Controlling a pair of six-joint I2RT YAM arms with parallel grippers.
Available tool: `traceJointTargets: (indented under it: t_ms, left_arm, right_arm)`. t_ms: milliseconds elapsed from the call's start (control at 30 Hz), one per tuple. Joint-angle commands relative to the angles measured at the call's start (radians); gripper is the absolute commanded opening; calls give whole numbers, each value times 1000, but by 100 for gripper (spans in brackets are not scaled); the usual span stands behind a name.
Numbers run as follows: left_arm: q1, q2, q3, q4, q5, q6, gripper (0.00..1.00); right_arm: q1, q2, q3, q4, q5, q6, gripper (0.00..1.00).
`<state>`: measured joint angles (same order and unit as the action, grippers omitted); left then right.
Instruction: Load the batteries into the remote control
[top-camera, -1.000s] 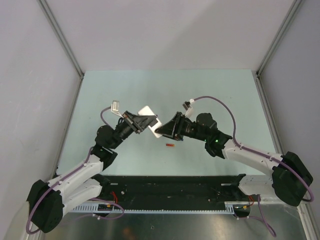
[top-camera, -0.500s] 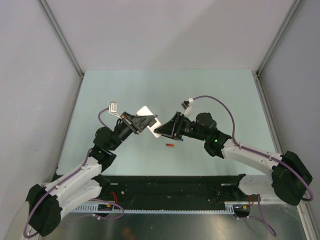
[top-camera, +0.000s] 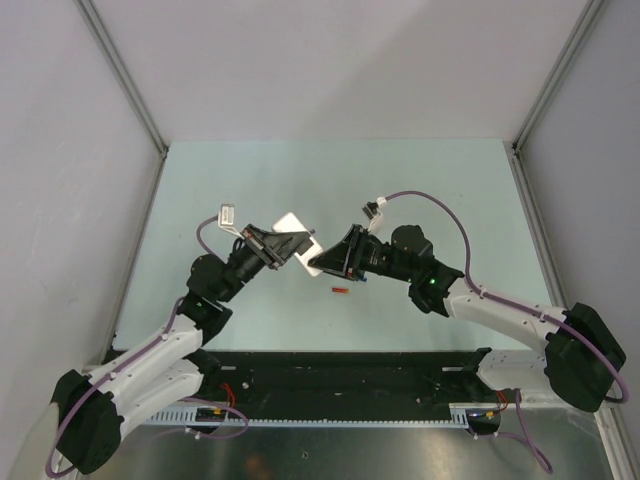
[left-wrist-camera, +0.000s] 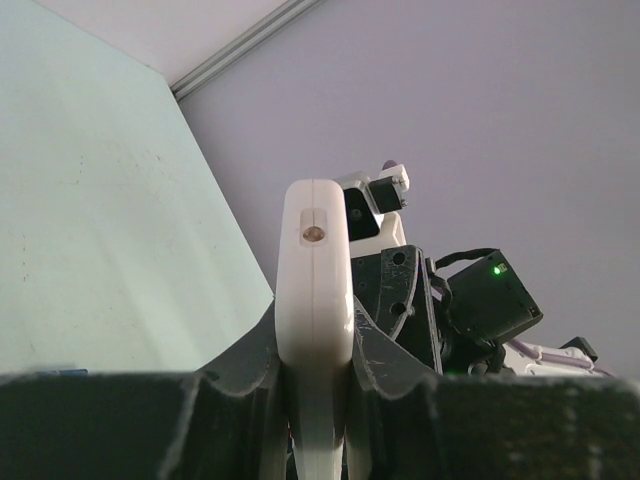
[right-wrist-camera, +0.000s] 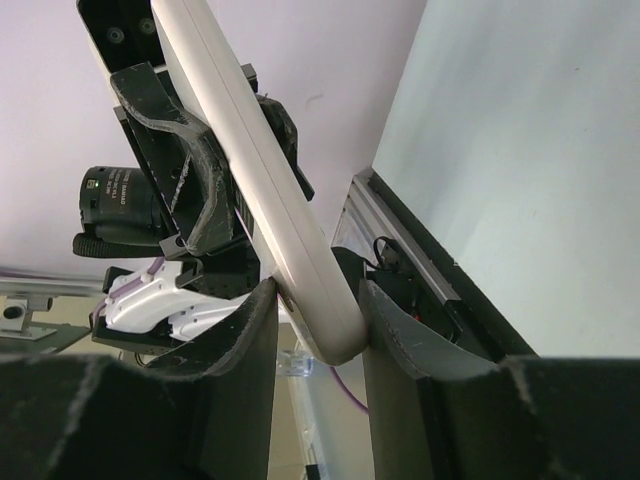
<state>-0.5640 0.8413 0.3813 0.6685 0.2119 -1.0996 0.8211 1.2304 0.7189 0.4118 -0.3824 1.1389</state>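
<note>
The remote control (top-camera: 298, 230) hangs above the table with its white back up, held between both arms. My left gripper (top-camera: 288, 246) is shut on one end; in the left wrist view the remote's white edge (left-wrist-camera: 314, 290) stands upright between the fingers of that gripper (left-wrist-camera: 313, 345). My right gripper (top-camera: 326, 262) grips the other end; its own camera shows the remote (right-wrist-camera: 262, 185) slanting down into the gripper (right-wrist-camera: 318, 300), both fingers touching it. One orange-red battery (top-camera: 340, 291) lies on the table just below the grippers.
The pale green table (top-camera: 420, 190) is walled by grey panels at the back and on both sides. A black rail (top-camera: 350, 370) runs along the near edge between the arm bases.
The right jaws have narrowed onto the remote's end. The left wrist has shifted a little to the left. The battery on the table has not moved.
</note>
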Motion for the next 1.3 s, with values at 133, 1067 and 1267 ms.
traceJointTargets:
  t_ms: [133, 1067, 1267]
  left_arm:
    - [32, -18, 56, 43, 0, -17, 0]
    - [144, 19, 65, 49, 187, -89, 10]
    - [138, 4, 39, 52, 198, -89, 52]
  right_arm:
    - [-4, -23, 19, -125, 19, -99, 26]
    - [-8, -42, -18, -15, -44, -131, 8]
    - [-4, -17, -19, 71, -64, -100, 0]
